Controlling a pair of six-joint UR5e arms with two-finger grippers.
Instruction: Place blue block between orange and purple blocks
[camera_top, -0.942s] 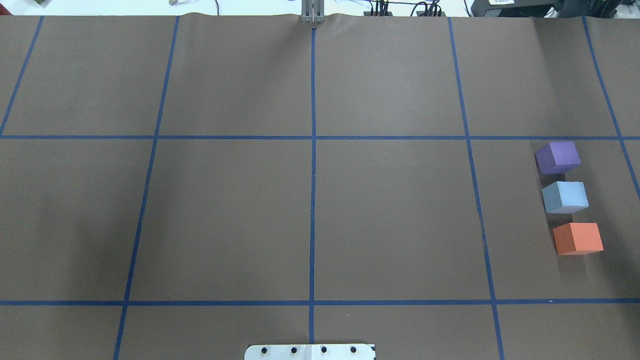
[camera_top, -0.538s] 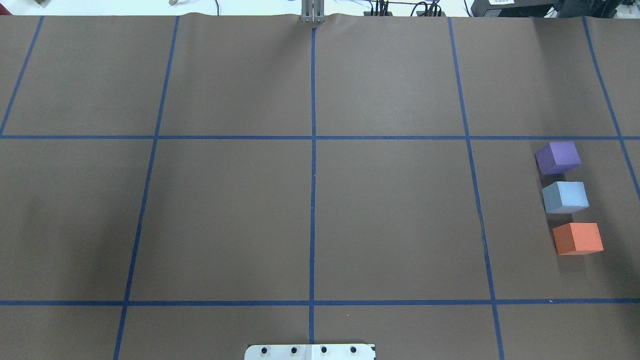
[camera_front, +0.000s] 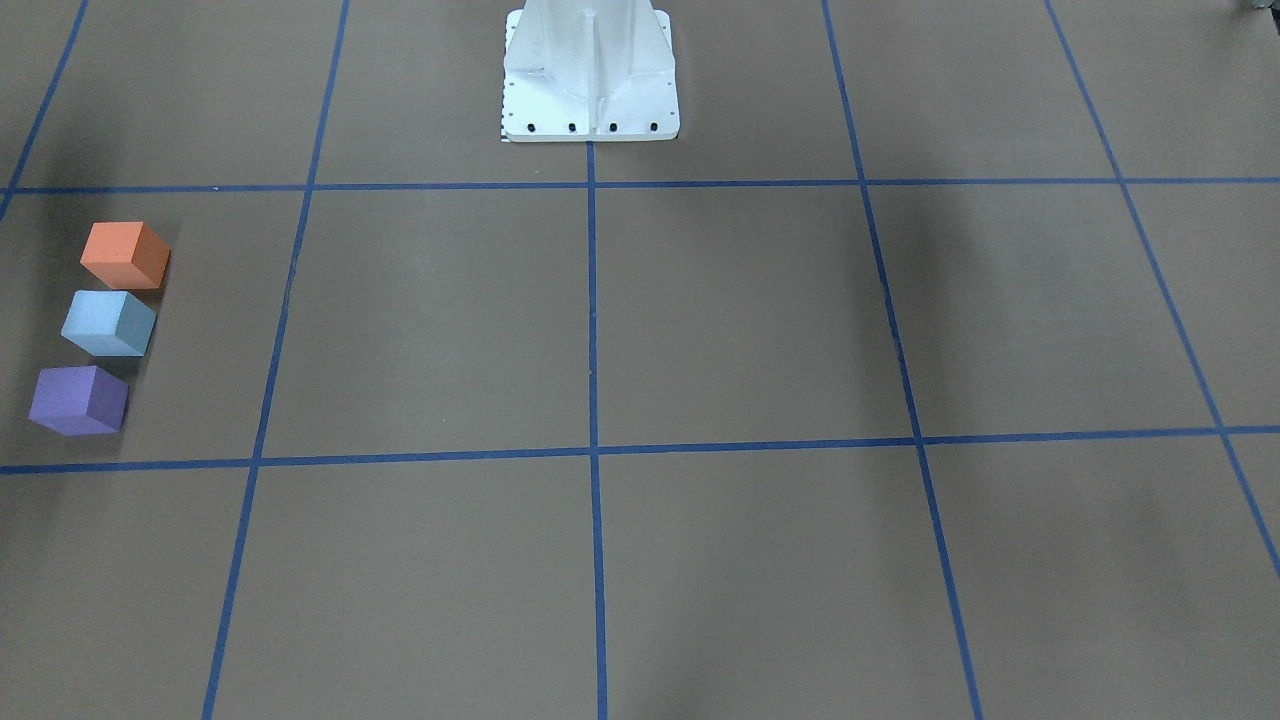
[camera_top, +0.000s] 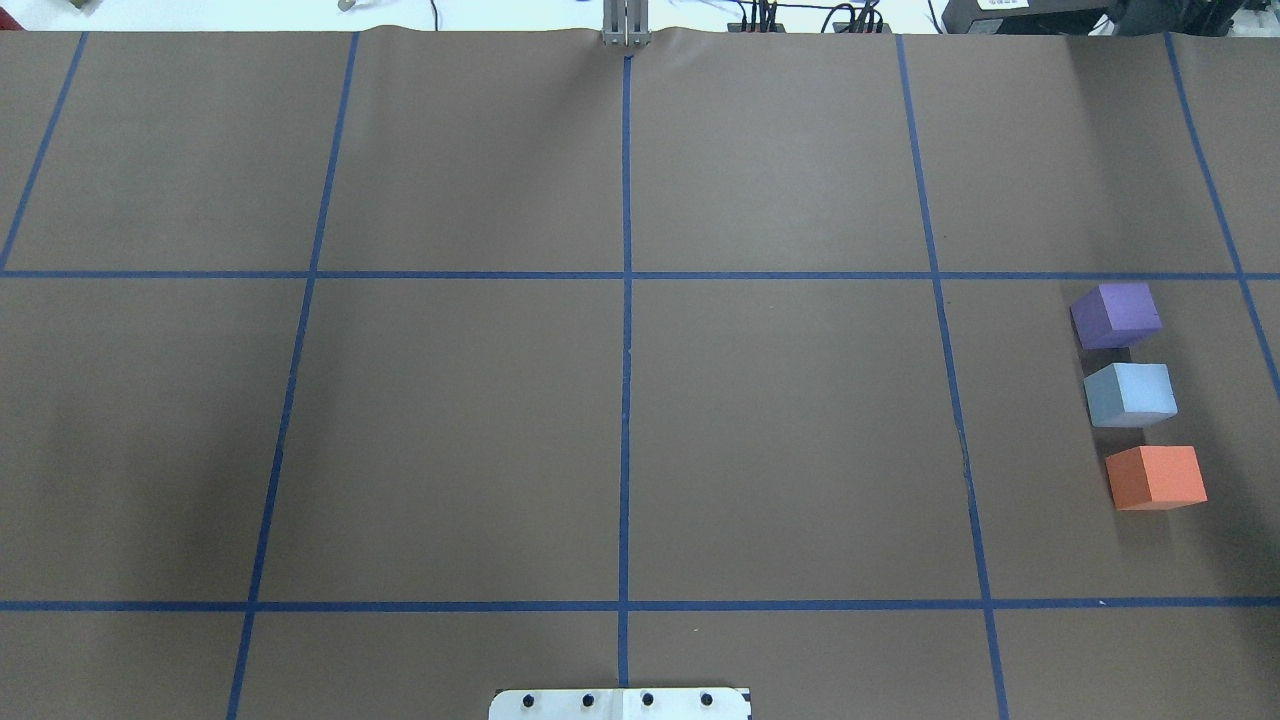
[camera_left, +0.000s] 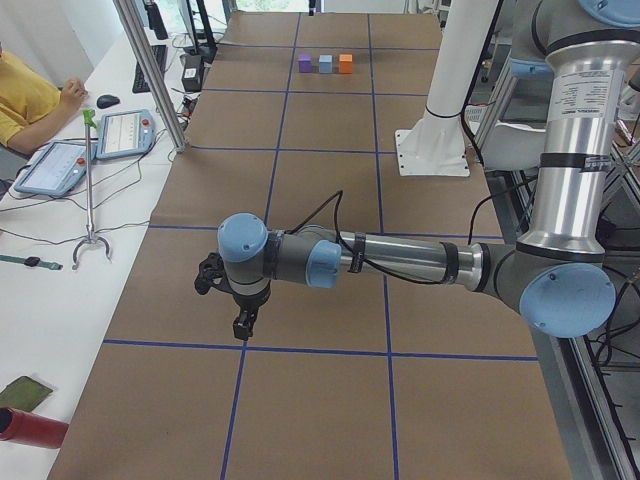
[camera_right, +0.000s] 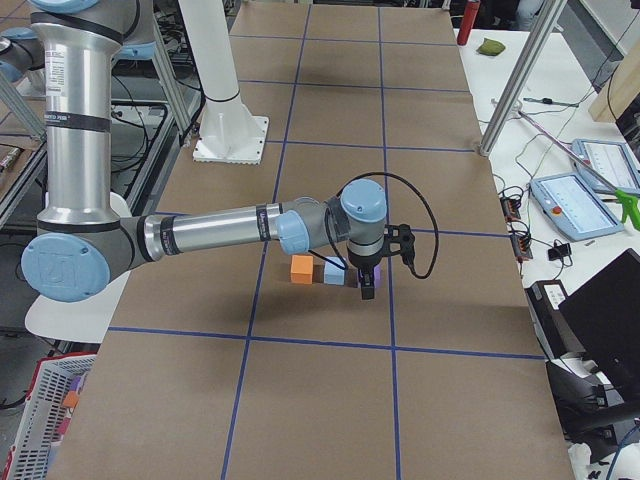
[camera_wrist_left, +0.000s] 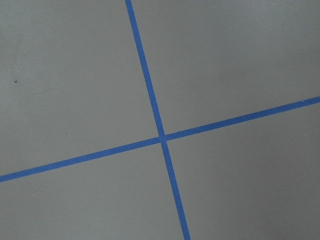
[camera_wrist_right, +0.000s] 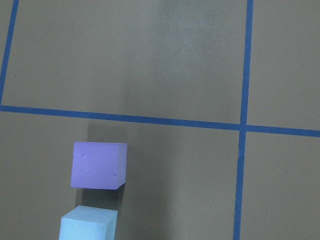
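Three foam blocks stand in a row on the brown table at the robot's right: purple block (camera_top: 1117, 313), light blue block (camera_top: 1131, 394), orange block (camera_top: 1157, 477). The blue one sits between the other two, with small gaps. The front view shows the same row: orange (camera_front: 125, 254), blue (camera_front: 108, 322), purple (camera_front: 78, 399). My right gripper (camera_right: 367, 290) hangs above the purple end of the row; its wrist view shows the purple block (camera_wrist_right: 98, 164) and the blue block's top (camera_wrist_right: 88, 225). My left gripper (camera_left: 243, 325) hovers over bare table. I cannot tell whether either gripper is open or shut.
Blue tape lines (camera_top: 626, 300) divide the table into squares. The white robot base (camera_front: 590, 75) stands at the near middle edge. An operator (camera_left: 25, 100), tablets (camera_left: 125, 132) and a metal post (camera_left: 150, 70) are along the far side.
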